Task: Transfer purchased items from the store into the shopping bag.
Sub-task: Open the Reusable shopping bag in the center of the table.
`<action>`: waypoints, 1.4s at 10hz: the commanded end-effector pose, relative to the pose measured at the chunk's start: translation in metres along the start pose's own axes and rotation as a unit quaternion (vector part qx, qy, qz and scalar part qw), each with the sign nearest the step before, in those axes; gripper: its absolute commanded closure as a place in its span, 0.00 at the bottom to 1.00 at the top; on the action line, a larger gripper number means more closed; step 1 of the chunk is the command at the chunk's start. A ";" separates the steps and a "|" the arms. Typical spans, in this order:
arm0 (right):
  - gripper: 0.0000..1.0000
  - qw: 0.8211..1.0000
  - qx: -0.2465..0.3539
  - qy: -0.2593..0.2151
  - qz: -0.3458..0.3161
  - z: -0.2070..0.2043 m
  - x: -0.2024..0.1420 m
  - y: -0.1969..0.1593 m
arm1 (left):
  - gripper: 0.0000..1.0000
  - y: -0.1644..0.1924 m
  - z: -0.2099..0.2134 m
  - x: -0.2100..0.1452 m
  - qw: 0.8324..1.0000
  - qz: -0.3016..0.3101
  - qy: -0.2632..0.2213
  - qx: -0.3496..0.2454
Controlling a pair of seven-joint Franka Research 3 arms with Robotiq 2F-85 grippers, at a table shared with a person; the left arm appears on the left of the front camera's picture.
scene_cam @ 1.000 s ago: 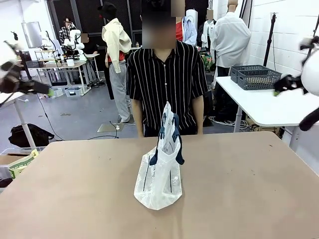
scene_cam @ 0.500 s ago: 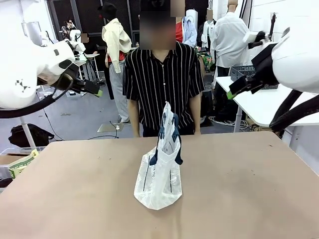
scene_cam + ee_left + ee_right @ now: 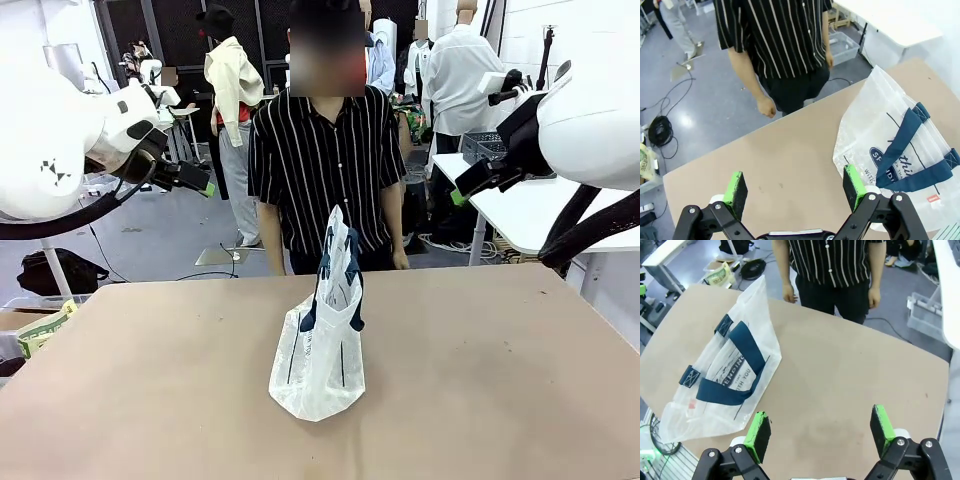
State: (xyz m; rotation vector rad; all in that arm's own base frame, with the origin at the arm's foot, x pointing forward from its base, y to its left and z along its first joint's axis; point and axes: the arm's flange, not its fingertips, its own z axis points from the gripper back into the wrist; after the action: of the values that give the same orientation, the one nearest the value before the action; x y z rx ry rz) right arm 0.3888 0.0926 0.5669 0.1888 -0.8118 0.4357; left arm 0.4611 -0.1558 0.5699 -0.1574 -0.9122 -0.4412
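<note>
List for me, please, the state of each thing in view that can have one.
shopping bag, standing upright on the table, navy handles drooping, nothing touching it
left gripper, open, empty, raised above the table
right gripper, open, empty, raised above the table
person's hands, hanging at the sides, empty

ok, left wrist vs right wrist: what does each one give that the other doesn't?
Left wrist: the left tool, open, above bare table beside the shopping bag, which the frame edge cuts off.
Right wrist: the right tool, open, and the bag's full outline.
Both: the clear bag with navy handles and dark lettering, and the person in a striped shirt at the far edge.
</note>
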 end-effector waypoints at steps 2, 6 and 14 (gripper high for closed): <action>0.00 0.998 0.009 0.057 0.006 -0.016 0.008 0.019 | 0.00 -0.022 -0.023 0.024 0.999 -0.010 -0.025 -0.034; 0.00 0.990 0.070 0.091 0.085 -0.044 0.041 0.095 | 0.00 -0.083 -0.092 0.075 0.990 -0.068 0.048 -0.113; 0.00 0.973 0.103 0.155 0.135 -0.080 0.039 0.147 | 0.00 -0.144 -0.139 0.062 0.967 -0.101 0.136 -0.189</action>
State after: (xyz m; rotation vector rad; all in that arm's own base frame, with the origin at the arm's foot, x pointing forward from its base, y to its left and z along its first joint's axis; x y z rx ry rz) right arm 0.3915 0.2573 0.5398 0.1558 -0.5153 0.7662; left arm 0.5260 -0.3480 0.5262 -0.3272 -0.5825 -0.7759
